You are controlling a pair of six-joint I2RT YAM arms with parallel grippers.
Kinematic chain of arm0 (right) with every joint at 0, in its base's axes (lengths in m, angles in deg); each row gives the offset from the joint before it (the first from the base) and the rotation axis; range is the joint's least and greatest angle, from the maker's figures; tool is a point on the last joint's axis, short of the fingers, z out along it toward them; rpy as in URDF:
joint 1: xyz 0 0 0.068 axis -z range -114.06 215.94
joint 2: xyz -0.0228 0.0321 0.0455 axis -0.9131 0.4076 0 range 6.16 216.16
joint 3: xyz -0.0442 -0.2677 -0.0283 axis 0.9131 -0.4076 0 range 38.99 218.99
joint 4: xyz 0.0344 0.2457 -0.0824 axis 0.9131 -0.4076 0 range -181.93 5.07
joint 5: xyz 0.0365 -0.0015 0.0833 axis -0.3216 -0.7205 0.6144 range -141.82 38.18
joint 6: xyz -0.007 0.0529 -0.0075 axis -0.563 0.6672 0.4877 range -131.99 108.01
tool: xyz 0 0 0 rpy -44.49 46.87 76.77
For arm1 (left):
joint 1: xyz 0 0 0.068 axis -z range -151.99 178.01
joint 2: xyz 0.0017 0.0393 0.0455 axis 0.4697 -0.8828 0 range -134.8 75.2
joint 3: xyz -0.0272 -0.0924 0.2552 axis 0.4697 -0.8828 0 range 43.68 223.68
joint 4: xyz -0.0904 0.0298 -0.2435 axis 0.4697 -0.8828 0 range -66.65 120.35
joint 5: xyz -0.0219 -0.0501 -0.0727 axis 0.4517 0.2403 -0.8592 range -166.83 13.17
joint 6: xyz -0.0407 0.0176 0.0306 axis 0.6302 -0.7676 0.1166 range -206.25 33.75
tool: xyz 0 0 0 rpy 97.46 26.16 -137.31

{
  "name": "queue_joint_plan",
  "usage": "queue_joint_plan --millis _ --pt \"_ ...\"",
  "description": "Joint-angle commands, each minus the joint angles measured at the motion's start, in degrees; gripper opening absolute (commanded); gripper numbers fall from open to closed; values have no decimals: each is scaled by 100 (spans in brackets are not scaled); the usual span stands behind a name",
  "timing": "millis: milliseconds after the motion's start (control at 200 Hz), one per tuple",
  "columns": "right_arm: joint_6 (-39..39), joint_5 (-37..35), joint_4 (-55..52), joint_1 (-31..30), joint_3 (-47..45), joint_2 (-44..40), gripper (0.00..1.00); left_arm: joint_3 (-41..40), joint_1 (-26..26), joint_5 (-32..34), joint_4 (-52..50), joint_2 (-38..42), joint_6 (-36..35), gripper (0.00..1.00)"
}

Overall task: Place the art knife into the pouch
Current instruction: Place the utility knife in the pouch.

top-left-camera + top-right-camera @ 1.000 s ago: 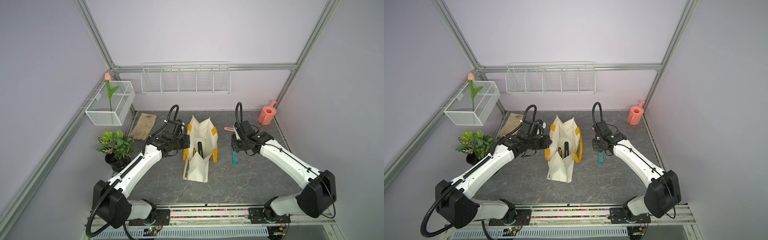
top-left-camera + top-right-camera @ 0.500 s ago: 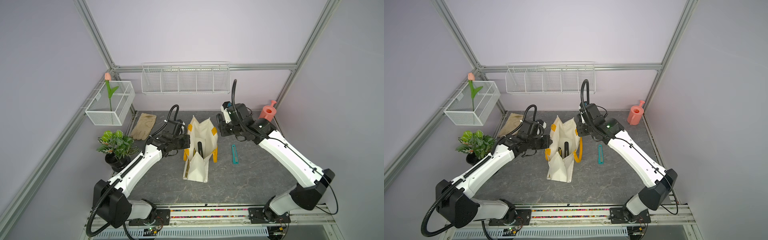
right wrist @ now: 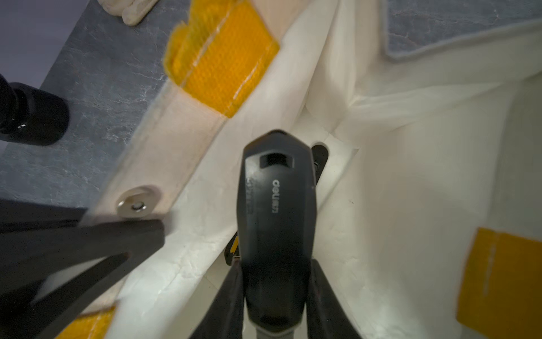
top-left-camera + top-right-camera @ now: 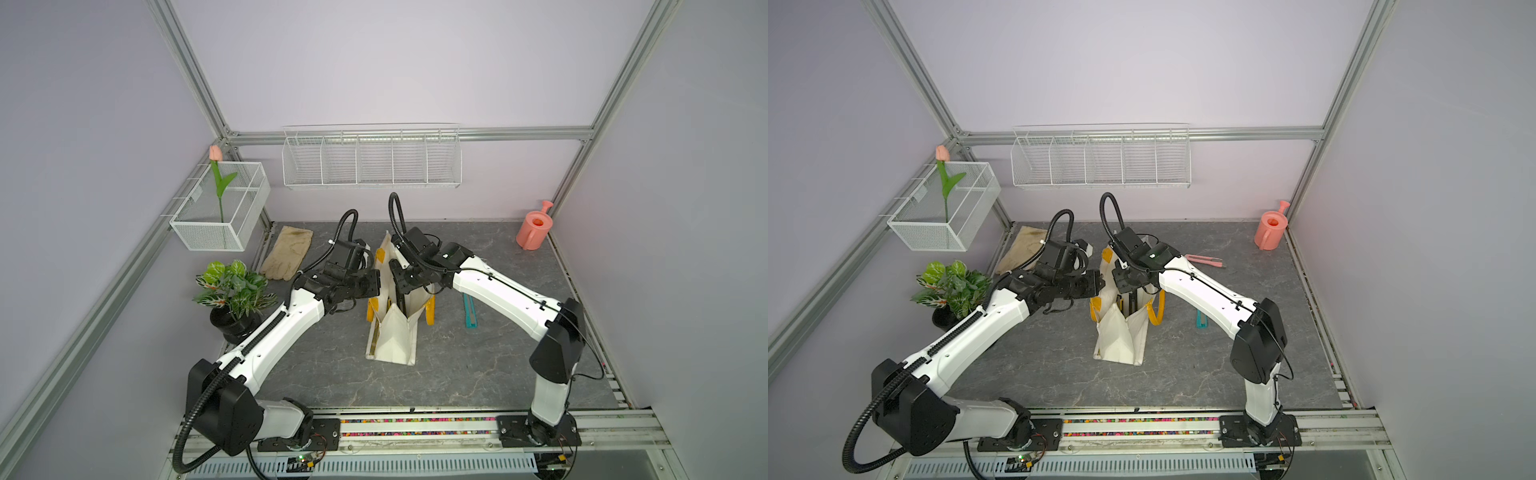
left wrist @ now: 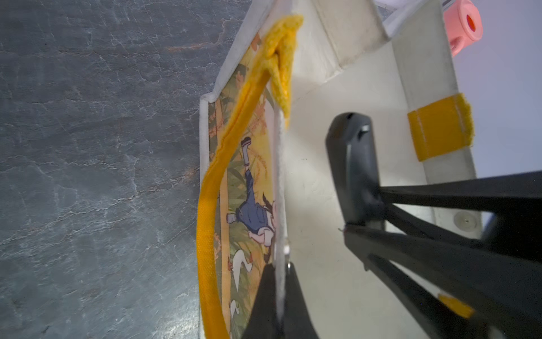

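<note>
The pouch [image 4: 390, 340] stands open mid-table, cream with yellow handles; its printed side [image 5: 249, 205] shows in the left wrist view. My left gripper [image 5: 280, 267] is shut on the pouch's near rim, also seen in both top views [image 4: 376, 282] [image 4: 1100, 286]. My right gripper [image 3: 275, 264] is shut on the art knife [image 3: 275, 220], a dark grey handle. It holds the knife inside the pouch's mouth [image 4: 1127, 291], pointing down. The knife [image 5: 352, 164] also shows in the left wrist view, against the cream lining.
A black-and-yellow object [image 3: 233, 249] lies deeper in the pouch under the knife. A teal tool [image 4: 470, 311] and a pink tool [image 4: 1204, 260] lie right of the pouch. A pink watering can [image 4: 534, 230], a glove [image 4: 289, 253] and a potted plant [image 4: 232, 291] ring the table.
My right arm swung from the table right of the pouch, up and leftward, then down into the pouch's mouth. The left arm and the pouch stayed put.
</note>
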Motion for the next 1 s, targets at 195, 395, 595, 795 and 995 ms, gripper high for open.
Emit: queue_joint_plan --millis 195,395,595,795,995 --pt "151 378 165 -37 13 639 7 136 -18 -40 -104 89 -49 0" --pt "168 417 -83 -31 21 1011 7 66 -18 -50 -61 90 -31 0" --pt "100 478 -486 -27 326 1424 7 48 -17 -67 -34 80 -22 0" --pt "147 651 -421 -41 220 1590 11 -12 -19 -19 -28 147 -18 0" --pt "108 558 -384 -41 178 1396 29 -36 -18 -56 5 95 -11 0"
